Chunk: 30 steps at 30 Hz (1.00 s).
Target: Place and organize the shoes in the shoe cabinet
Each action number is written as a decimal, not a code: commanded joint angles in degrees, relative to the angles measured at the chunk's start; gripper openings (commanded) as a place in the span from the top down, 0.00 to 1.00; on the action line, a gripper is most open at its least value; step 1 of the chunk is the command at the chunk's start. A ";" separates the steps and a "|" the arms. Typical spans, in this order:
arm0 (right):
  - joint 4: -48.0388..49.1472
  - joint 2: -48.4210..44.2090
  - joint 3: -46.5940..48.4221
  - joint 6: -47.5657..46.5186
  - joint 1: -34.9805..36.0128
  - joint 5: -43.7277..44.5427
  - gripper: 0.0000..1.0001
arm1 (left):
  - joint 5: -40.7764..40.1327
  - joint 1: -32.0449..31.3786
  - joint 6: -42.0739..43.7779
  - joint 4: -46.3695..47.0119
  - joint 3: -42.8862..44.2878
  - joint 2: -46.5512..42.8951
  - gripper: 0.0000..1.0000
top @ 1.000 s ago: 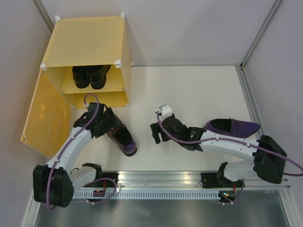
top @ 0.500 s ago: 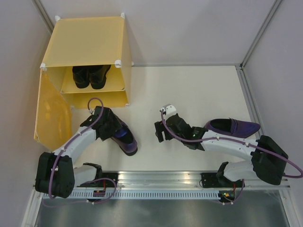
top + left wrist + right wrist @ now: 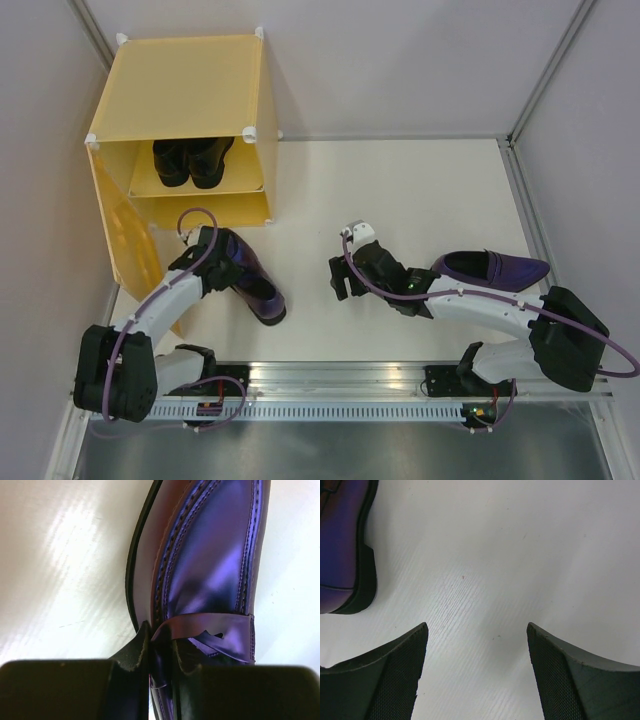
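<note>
One glossy purple shoe (image 3: 262,293) lies on the table in front of the shoe cabinet (image 3: 185,85), toe pointing to the far left. My left gripper (image 3: 232,262) is shut on the side wall of that shoe near its strap; the wrist view shows the purple shoe (image 3: 210,555) with its rim pinched in my left gripper (image 3: 161,645). The other purple shoe (image 3: 495,268) lies at the right, beside my right forearm. My right gripper (image 3: 340,278) hovers open over bare table at mid-table. A black pair (image 3: 190,160) stands on the cabinet's upper level.
The cabinet's yellow door (image 3: 125,235) hangs open at the left, close to my left arm. The lower compartment (image 3: 205,208) opens toward the held shoe. Part of a purple shoe (image 3: 340,540) shows at the upper left of the right wrist view. Walls border the table left and right.
My left gripper has closed on the purple shoe's side and the shoe has shifted slightly. The cabinet door has swung inward, now seen nearly edge-on. The right gripper has barely moved.
</note>
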 commanded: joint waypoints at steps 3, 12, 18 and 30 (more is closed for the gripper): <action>2.63 -1.81 -0.56 0.86 -0.45 0.00 0.17 | -12.08 3.63 1.39 -4.06 4.95 -3.45 0.95; 2.81 -1.81 -0.83 0.94 -0.89 -1.32 0.17 | -13.23 16.63 5.61 -9.78 7.59 -8.29 0.97; 2.81 -2.16 -1.00 1.12 -0.97 -1.59 0.17 | -14.37 22.97 7.01 -11.02 9.79 -11.19 0.97; 2.81 -3.30 -1.62 1.30 -1.59 -3.17 0.17 | -0.23 22.98 22.83 -4.26 20.86 4.00 0.96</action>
